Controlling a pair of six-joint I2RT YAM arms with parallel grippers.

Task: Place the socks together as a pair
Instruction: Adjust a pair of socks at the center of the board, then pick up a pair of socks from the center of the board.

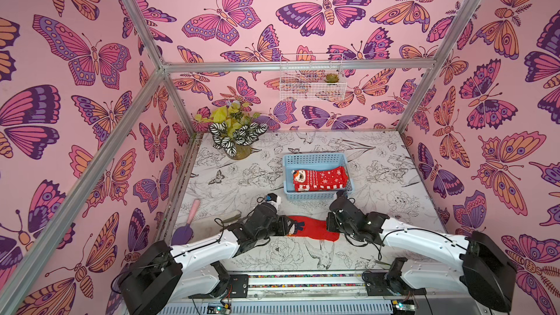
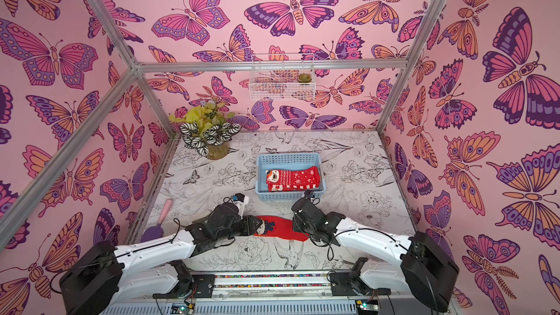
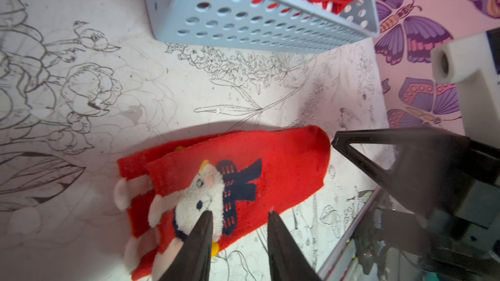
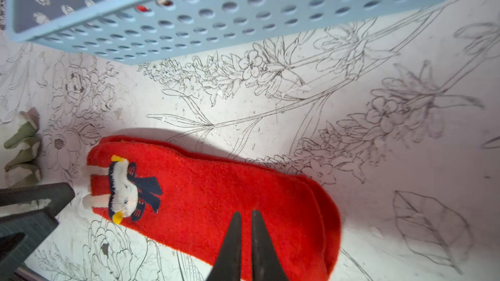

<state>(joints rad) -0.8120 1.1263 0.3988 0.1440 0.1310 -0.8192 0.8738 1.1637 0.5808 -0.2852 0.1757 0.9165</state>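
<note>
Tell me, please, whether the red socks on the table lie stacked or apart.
Stacked: the right wrist view shows the red socks lying one flat atop the other, edges nearly aligned.

A pair of socks [image 1: 315, 228] lies stacked near the front of the worktop [image 1: 378, 183], with the left fingers [image 3: 201, 233] over one end and the right fingers [image 4: 232, 239] over the other. Just behind stands a basket [image 1: 313, 156] with more socks [image 1: 321, 178] in it. A potted plant [image 1: 235, 134] fills the far left corner. A trowel [image 1: 186, 225] lies along the left edge, with what seems a glove [image 4: 23, 144] beside it.
</note>
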